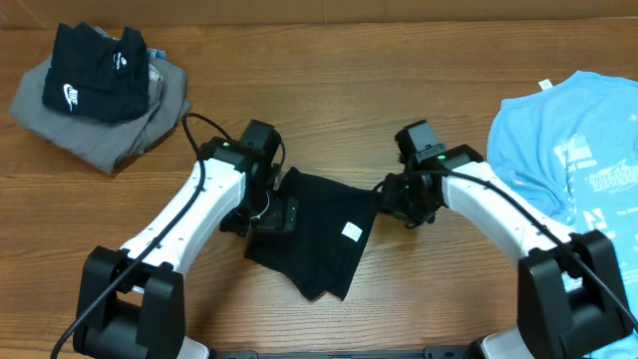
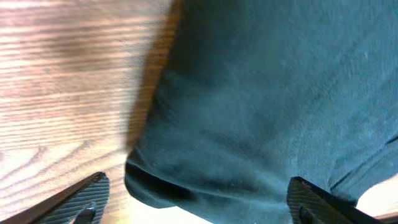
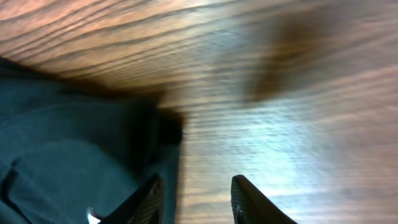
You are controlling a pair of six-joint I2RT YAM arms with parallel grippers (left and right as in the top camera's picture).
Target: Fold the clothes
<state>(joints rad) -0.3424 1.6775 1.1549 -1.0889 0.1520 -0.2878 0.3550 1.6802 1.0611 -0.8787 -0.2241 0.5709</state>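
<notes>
Left gripper stands wide open low over the brown wood-grain counter. Its two black ribbed fingers are spread far apart, with nothing pinched between them. The left wrist view shows a rounded, folded edge of the large plain black cotton T-shirt lying between those fingers. From there the soft matte cloth spreads ahead of the gripper and to its right, while bare wood lies to its left.

From overhead, the T-shirt is a folded, roughly four-cornered bundle lying flat on the counter between the two grippers. Its long axis runs from a far corner beside the left gripper down to a near corner toward the arm bases, leaning slightly rightward. A small square white neck label faces up on its right half, nearer the right gripper. The surface shows gentle creases and layered edges.

Right gripper sits at the bundle's far right corner. In the right wrist view it is open by a modest gap, with bare counter showing between its fingers and nothing held. The black cloth ends just at its left finger.

Far beyond and left of the left gripper lies a folded grey garment with a smaller black garment bearing a white swoosh on top. Well to the right of the right gripper lies a light-blue printed T-shirt.
</notes>
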